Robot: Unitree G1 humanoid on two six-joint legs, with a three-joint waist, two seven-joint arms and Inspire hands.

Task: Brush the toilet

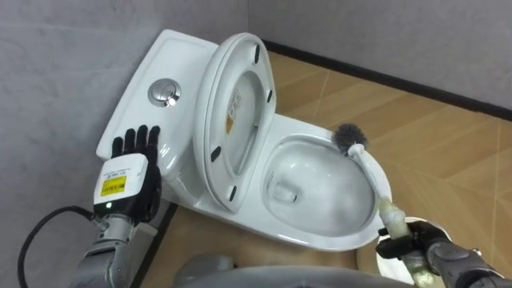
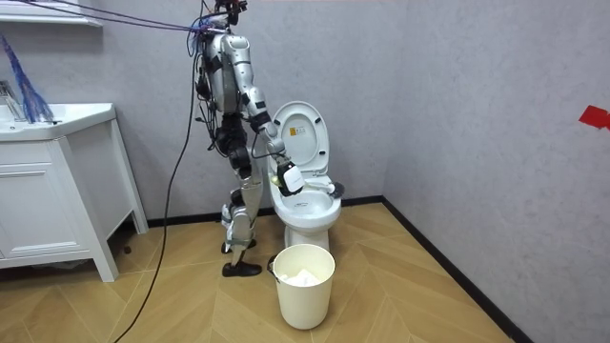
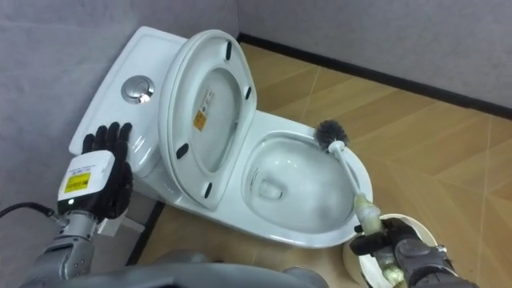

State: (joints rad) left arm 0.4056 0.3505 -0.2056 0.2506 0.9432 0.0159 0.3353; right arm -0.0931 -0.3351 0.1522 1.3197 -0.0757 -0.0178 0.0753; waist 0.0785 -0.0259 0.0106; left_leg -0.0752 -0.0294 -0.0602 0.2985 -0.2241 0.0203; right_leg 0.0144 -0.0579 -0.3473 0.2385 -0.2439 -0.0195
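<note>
right hand (image 1: 412, 240): clenched round my white-handled, grey-bristled toilet brush (image 1: 370, 172) | bristles: ahead of it, at white ceramic toilet bowl (image 1: 292, 234) rim | left hand (image 1: 132, 172): released, fingers straight, beside white tank (image 1: 172, 60)

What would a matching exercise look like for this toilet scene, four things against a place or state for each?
Things:
1. toilet brush
2. left robot hand
3. flush button
4. toilet seat

Place or state:
A. raised upright
B. set in the tank lid
C. fingers straight, beside the tank lid
D. bristles at the toilet bowl far rim

Pairs: 1-D, 2-C, 3-B, 4-A
</note>
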